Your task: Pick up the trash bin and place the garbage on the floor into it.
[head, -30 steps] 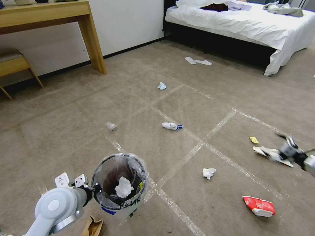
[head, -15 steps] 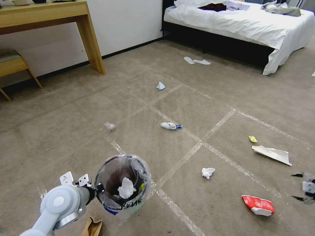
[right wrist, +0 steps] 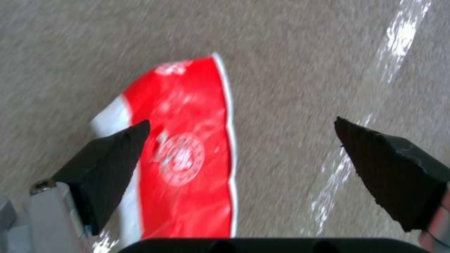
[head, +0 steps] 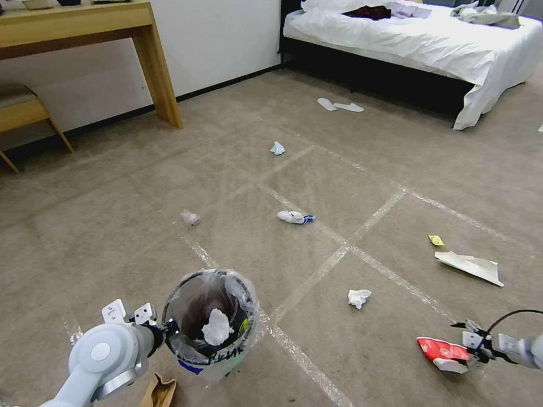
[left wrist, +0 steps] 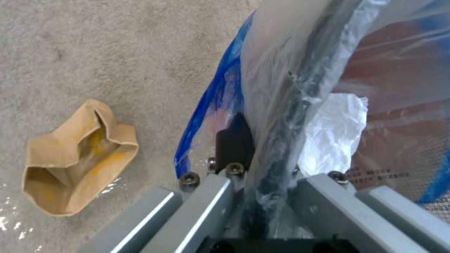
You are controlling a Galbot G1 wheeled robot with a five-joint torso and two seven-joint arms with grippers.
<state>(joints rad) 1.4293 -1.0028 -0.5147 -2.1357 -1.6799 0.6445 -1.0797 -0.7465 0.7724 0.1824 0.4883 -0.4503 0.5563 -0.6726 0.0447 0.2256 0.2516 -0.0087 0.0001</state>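
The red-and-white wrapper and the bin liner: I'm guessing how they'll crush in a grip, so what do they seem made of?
The red-and-white wrapper, lying flat on the carpet under the open right gripper, looks like glossy printed plastic film or coated paper; its sheen leaves that open. The bin liner, pinched with the trash bin rim by the left gripper, looks like thin clear plastic film, crinkled and see-through.

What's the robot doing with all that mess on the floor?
It's tidying up. Its left gripper is clamped on the rim of the trash bin, which already has a crumpled tissue inside. Its right gripper is open and hovering over a red-and-white wrapper on the carpet. Other scraps lie scattered around.
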